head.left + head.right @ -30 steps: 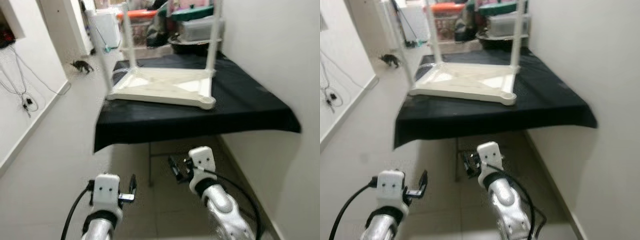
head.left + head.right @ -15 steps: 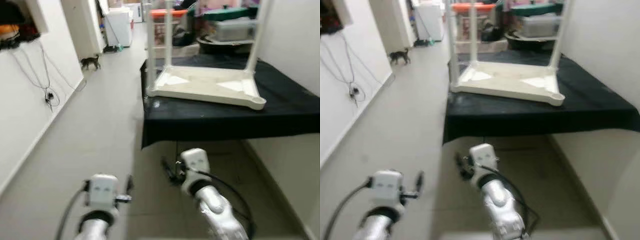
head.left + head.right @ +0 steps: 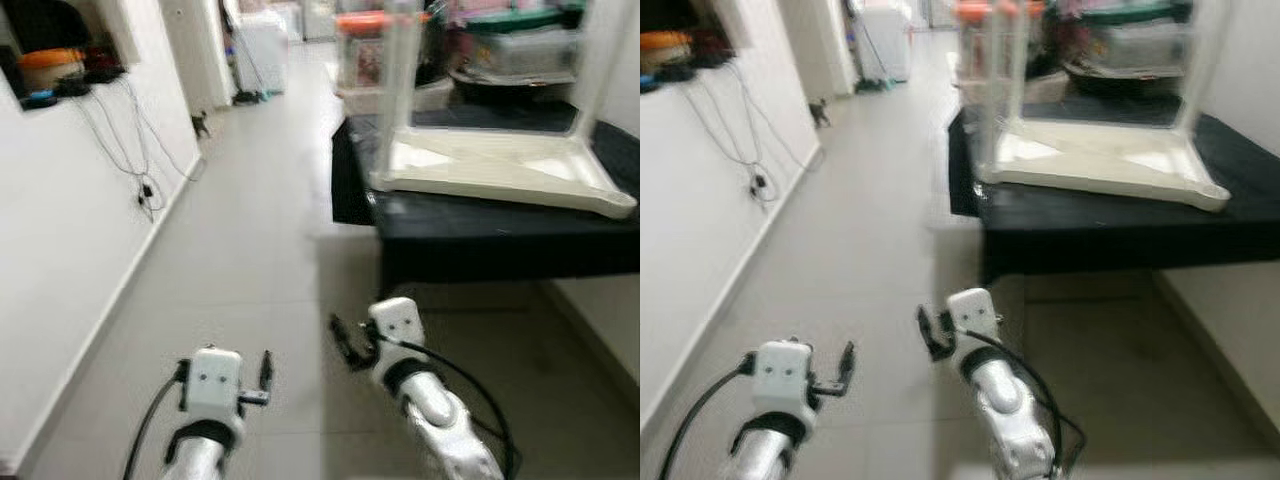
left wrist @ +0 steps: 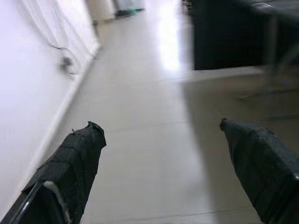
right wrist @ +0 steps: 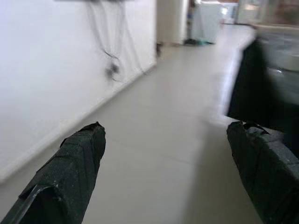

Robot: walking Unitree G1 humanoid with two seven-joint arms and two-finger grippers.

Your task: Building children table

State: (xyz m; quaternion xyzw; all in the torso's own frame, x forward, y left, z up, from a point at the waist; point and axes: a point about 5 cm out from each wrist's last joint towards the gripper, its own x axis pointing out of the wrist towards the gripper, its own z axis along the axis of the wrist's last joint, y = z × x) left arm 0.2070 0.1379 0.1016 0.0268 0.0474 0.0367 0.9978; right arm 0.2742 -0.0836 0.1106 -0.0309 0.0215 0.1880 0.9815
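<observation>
- A white children's table (image 3: pixel 500 170) lies upside down on a desk (image 3: pixel 470 235) draped in black cloth, its flat top pressed to the cloth and its legs (image 3: pixel 400 90) standing straight up.
- The upper ends of the legs are cut off by the top edge of the head views, and the desk's right side runs out of frame, so neither is seen whole.
- The near left leg looks smeared and semi-transparent from motion blur; how it joins the top cannot be made out.
- The table's long side runs roughly left to right across the desk, with its near right corner (image 3: pixel 1212 195) close to the desk's front edge.
- Behind the table, stacked storage bins (image 3: pixel 510 50) and an orange-lidded container (image 3: pixel 365 22) are blurred beyond detail.
- The left end effector (image 3: pixel 266 372) hangs low over the grey tiled floor (image 3: pixel 250 250), well short of the desk; in the left wrist view its black fingers (image 4: pixel 74 158) stand wide apart with nothing between them.
- The right end effector (image 3: pixel 345 342) hangs beside it, in front of the desk's near left corner, its fingers (image 5: pixel 77 161) likewise spread apart and empty in the right wrist view.
- Cables (image 3: pixel 140 160) dangle down the white wall on the left; a small dark shape (image 3: pixel 202 123) sits on the floor far down the corridor, too small to identify.
</observation>
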